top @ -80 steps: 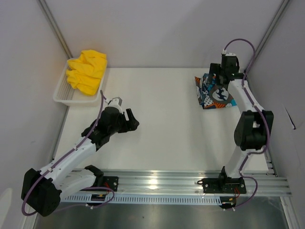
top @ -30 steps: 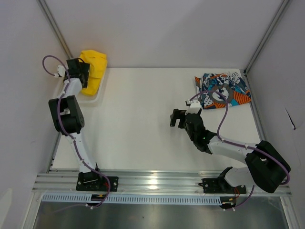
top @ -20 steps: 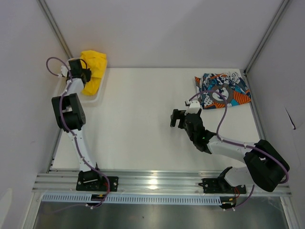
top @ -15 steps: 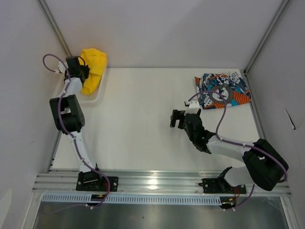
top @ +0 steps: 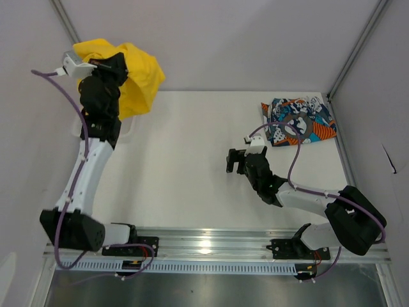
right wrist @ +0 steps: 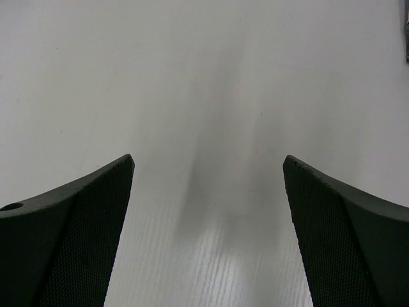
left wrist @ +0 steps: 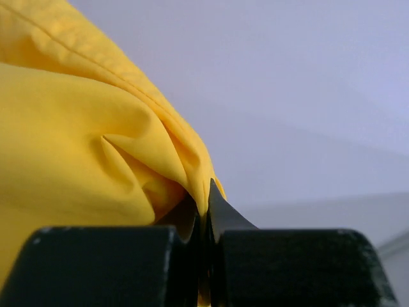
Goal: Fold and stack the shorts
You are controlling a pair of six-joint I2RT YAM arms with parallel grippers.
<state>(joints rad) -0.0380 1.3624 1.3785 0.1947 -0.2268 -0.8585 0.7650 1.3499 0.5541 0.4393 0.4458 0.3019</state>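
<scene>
Table (top: 192,160): left gripper (left wrist: 207,211) holds yellow shorts (top: 142,80) above basket (top: 130,128)

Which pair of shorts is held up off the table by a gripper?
The plain yellow shorts, pinched in the shut left gripper and hanging in the air at far left. The printed pair lies on the table at far right, untouched.

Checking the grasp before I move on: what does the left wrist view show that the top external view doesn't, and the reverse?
Only left wrist: a close look at the left end effector, jaws pressed shut on a fold of the yellow shorts. Only top external: the printed shorts lying at the far right of the table, the right end effector open above bare table, and the yellow pair hanging raised at far left. Both: the yellow shorts in the left end effector's grip.
</scene>
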